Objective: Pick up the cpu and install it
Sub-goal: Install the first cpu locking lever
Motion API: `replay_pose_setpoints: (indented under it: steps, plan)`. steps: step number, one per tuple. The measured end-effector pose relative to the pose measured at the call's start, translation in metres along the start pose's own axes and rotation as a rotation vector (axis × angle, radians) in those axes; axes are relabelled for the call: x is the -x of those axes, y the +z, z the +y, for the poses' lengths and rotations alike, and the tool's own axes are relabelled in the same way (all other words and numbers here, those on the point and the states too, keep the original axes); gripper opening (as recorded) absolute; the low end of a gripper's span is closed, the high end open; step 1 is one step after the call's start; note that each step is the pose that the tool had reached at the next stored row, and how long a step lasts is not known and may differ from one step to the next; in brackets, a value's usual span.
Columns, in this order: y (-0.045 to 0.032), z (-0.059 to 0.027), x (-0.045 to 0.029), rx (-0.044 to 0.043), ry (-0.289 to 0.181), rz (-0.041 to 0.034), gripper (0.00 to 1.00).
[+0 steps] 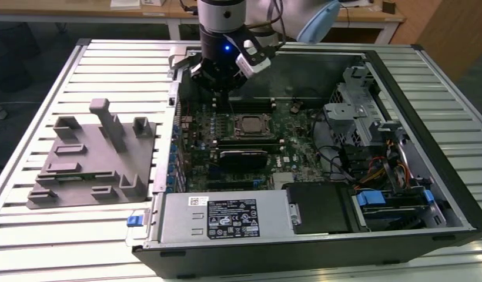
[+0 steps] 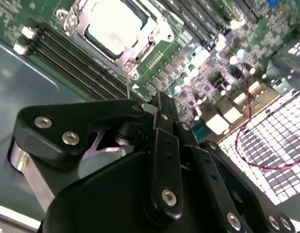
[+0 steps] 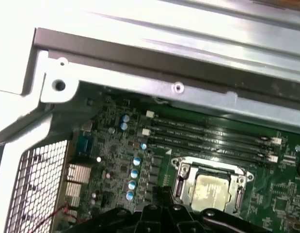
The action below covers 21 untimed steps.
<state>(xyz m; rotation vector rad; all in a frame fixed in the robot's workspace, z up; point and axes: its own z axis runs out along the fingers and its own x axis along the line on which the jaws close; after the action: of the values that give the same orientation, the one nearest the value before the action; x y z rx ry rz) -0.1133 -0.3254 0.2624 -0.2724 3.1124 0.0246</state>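
The cpu (image 1: pixel 250 124) lies flat in the black-framed socket (image 1: pixel 234 125) in the middle of the green motherboard, its pale silver top facing up. Both wrist views show it too, as the cpu (image 2: pixel 116 24) (image 3: pixel 213 190) seated inside the metal socket frame. My gripper (image 1: pixel 217 85) hangs above the board's rear part, behind the socket and apart from the chip. Its black fingers (image 2: pixel 159 109) meet at the tip, shut, and I see nothing held between them. The gripper (image 3: pixel 162 193) tip sits just beside the socket's corner in the first wrist view.
The open computer case (image 1: pixel 429 135) lies on a slatted metal table (image 1: pixel 53 235). A grey plastic fixture block (image 1: pixel 92 158) sits at the exterior view's left of the case. Memory slots (image 3: pixel 213 133), a power supply (image 1: pixel 225 217) and a drive cage with cables (image 1: pixel 367 135) surround the socket.
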Motion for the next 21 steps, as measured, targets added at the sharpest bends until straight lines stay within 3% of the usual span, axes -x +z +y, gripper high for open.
replay_pose_setpoints:
  steps: [7,14,21]
  plan:
    - [0.0022,0.0010,-0.0003,-0.0020,0.095,-0.0020,0.11]
    - [0.0031,0.0115,-0.0024,-0.0023,0.110,-0.0025,0.11]
    - [0.0037,0.0224,0.0016,-0.0023,0.114,-0.0025,0.11]
